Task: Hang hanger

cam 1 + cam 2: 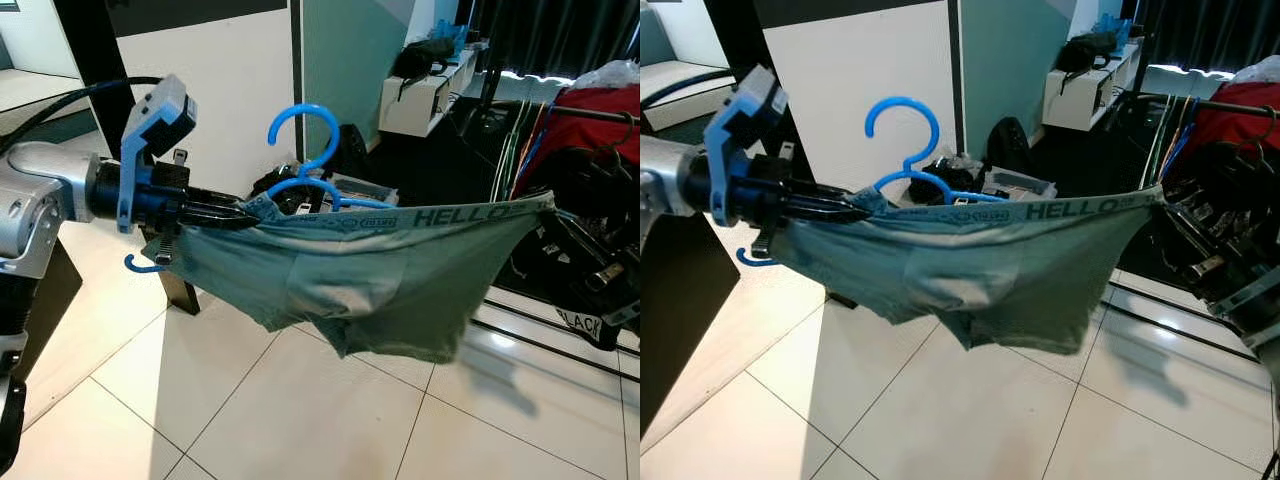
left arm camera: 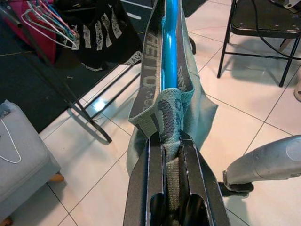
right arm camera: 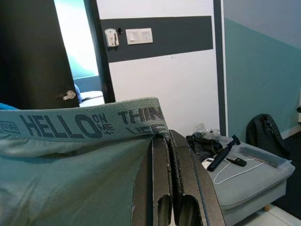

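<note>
Grey-green cotton briefs [image 1: 370,280] stretch mid-air on a blue plastic hanger [image 1: 305,165], the left gripper [image 1: 232,214] and right gripper [image 3: 171,141] each clenched on 1 waistband end. Carrying is in hand; next, I judge, the hook must reach the black clothes rail [image 1: 590,113] at right.

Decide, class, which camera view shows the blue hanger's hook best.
The left eye view: the hanger shows its whole curved hook above the underwear; the right eye view nearly matches it. The left wrist view shows only the bar inside the waistband, by the left gripper.
</note>
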`<state>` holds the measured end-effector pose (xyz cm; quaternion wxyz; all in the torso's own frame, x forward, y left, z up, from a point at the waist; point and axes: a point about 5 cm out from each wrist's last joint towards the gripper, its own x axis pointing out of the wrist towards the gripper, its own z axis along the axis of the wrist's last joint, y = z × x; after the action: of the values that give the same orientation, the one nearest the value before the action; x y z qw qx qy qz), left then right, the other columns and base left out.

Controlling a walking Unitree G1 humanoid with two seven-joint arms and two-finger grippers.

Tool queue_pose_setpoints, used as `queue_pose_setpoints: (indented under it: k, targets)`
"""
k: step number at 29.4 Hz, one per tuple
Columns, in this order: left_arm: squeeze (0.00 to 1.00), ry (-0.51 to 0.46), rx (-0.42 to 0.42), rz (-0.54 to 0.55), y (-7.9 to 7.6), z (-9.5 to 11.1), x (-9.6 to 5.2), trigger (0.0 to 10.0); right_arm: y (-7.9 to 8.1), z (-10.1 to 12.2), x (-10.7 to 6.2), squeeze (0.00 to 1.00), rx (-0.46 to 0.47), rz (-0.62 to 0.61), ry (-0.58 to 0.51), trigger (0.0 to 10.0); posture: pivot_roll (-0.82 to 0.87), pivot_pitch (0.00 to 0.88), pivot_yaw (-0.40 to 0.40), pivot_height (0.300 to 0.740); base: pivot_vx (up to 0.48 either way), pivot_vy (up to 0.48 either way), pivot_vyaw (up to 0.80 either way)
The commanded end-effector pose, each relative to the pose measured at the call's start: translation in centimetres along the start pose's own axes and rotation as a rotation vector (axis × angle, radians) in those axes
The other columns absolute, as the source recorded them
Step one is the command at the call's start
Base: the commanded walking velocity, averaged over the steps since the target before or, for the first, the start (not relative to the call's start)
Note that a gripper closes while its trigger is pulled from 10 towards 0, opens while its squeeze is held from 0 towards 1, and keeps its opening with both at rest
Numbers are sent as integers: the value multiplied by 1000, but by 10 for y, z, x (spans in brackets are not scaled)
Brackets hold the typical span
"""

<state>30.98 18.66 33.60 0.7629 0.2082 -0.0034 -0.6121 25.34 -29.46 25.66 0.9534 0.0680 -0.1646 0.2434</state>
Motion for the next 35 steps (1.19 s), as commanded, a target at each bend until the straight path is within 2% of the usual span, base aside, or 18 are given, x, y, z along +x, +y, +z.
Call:
queue_pose_setpoints:
  k: [1,5,9,11,13,17,19,21,22,24,26,27,28,30,32,34,35]
  targets:
    - [0,34,-15,-10,-3,-4,-2,8353,3,6,4,0,-23,26,-19,0,-27,0,17,740,0,0,0]
    - [0,22,-25,-38,-8,-7,10,8431,13,4,15,0,-11,78,-24,0,-32,0,19,740,0,0,0]
    - [0,22,-18,-26,-13,-21,39,8706,50,3,44,0,18,244,-58,0,-35,0,19,740,0,0,0]
    - [0,22,-18,-26,-13,-21,39,8706,50,3,44,0,18,244,-58,0,-35,0,19,740,0,0,0]
    - [0,35,-25,44,-9,-31,51,8784,68,4,58,0,33,322,-82,0,-39,0,17,740,0,0,0]
    - [0,32,-34,111,-4,-35,56,8745,77,4,63,0,48,366,-87,0,-40,0,14,740,0,0,0]
    - [0,32,-34,111,-4,-35,56,8745,77,4,63,0,48,366,-87,0,-40,0,14,740,0,0,0]
    - [0,25,-42,152,-1,-35,55,8588,80,2,64,0,53,381,-79,0,-40,0,12,740,0,0,0]
    - [0,15,-48,212,5,-35,52,8235,83,-1,63,0,69,394,-69,0,-40,0,10,740,0,0,0]
    - [0,15,-48,212,5,-35,52,8235,83,-1,63,0,69,394,-69,0,-40,0,10,740,0,0,0]
    - [0,-5,-54,388,23,-33,38,8000,97,-13,55,0,103,456,-10,0,-40,0,9,740,0,0,0]
    - [0,-5,-54,388,23,-33,38,8000,97,-13,55,0,103,456,-10,0,-40,0,9,740,0,0,0]
    - [0,-16,-51,487,34,-30,26,8078,103,-23,49,0,105,482,49,0,-41,0,10,740,0,0,0]
    - [0,-16,-51,487,34,-30,26,8078,103,-23,49,0,105,482,49,0,-41,0,10,740,0,0,0]
    - [0,-44,-39,608,44,-24,8,8118,111,-45,35,0,53,532,214,0,-41,0,10,740,0,0,0]
    - [0,-44,-39,608,44,-24,8,8118,111,-45,35,0,53,532,214,0,-41,0,10,740,0,0,0]
    - [0,-64,-34,630,46,-20,2,7922,111,-58,29,0,22,529,299,0,-43,0,10,740,0,0,0]
